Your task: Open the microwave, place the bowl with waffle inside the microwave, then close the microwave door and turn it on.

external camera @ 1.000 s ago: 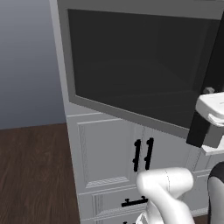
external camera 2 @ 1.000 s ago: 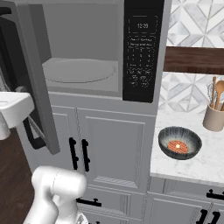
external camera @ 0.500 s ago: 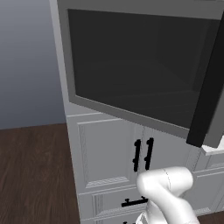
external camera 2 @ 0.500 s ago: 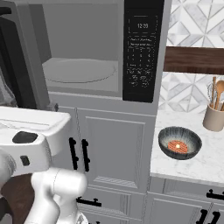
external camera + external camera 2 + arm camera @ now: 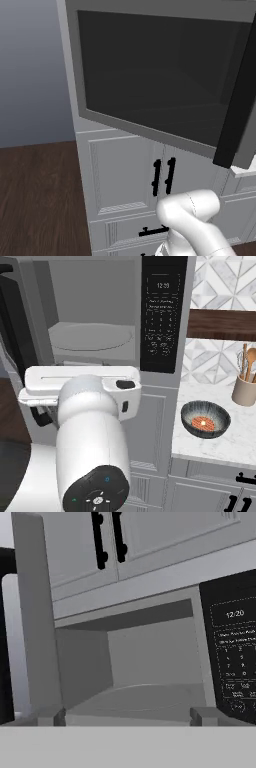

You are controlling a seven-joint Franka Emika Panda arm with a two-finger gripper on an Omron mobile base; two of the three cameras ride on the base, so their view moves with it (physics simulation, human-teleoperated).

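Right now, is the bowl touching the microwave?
Apart. In the right base view the bowl sits on the white counter, off to the right of the microwave, with bare counter between them.

Arm (image 5: pixel 92 446): glossy white rounded casing, thick cylindrical links. Joint end cap (image 5: pixel 96 493) dark grey, round, with small blue and green dots and faint light markings. Flat white boxy hand section (image 5: pixel 82 385) with rounded corners, thin groove along top face, small black oval inset and small dark slot on right side. In left base view, white curved elbow link (image 5: pixel 192 222), smooth, no cables visible.
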